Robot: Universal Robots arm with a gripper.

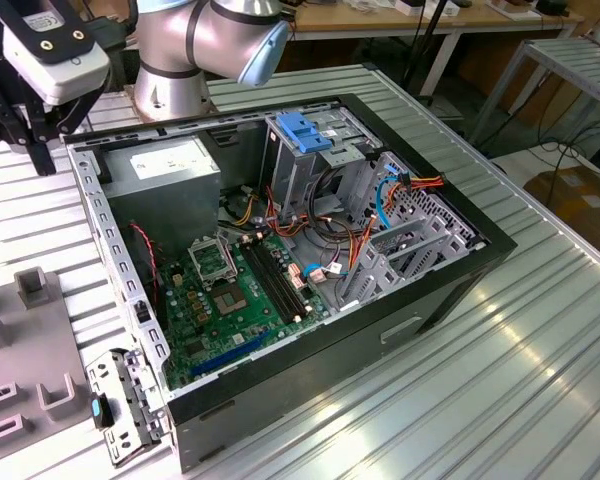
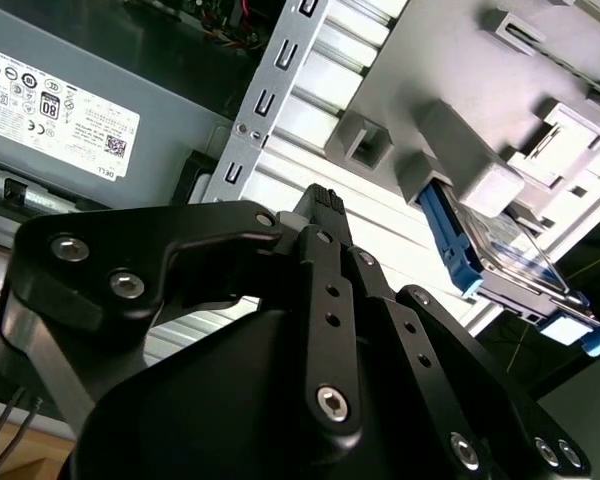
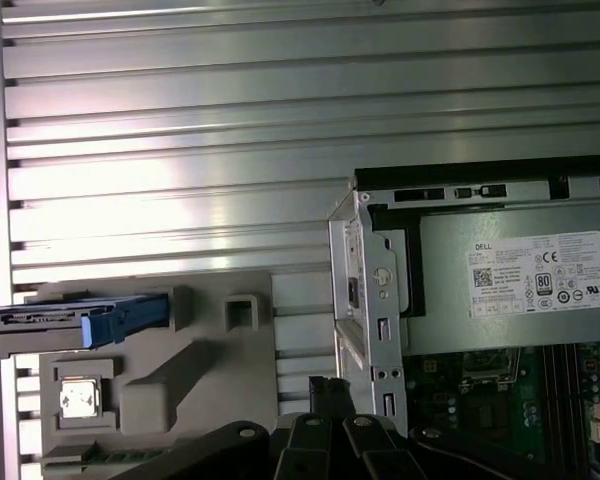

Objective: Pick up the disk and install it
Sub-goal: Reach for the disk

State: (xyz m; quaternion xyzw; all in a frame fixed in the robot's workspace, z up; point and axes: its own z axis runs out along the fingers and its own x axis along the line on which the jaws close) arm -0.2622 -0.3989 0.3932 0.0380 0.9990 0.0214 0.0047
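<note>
The disk (image 2: 515, 262) stands on edge in a slot of a grey fixture plate (image 2: 460, 100), its blue carrier frame toward me and its labelled face in view. The first wrist view has the disk (image 3: 90, 322) edge-on at the side of the same plate (image 3: 210, 370). My gripper (image 2: 325, 200) hovers over the gap between the plate and the open computer case, well apart from the disk. Its black fingertips are together with nothing between them, as the first wrist view of the gripper (image 3: 328, 386) also shows. In the exterior view the gripper (image 1: 40, 155) hangs at the far left, above the table.
The open computer case (image 1: 110, 230) lies on a slatted aluminium table (image 1: 500, 380). Inside are a grey power supply (image 1: 170, 165), a motherboard (image 1: 240, 290), cables, and a metal drive cage with a blue latch (image 1: 305, 135). A loose metal bracket (image 1: 120, 400) lies near the case's front corner.
</note>
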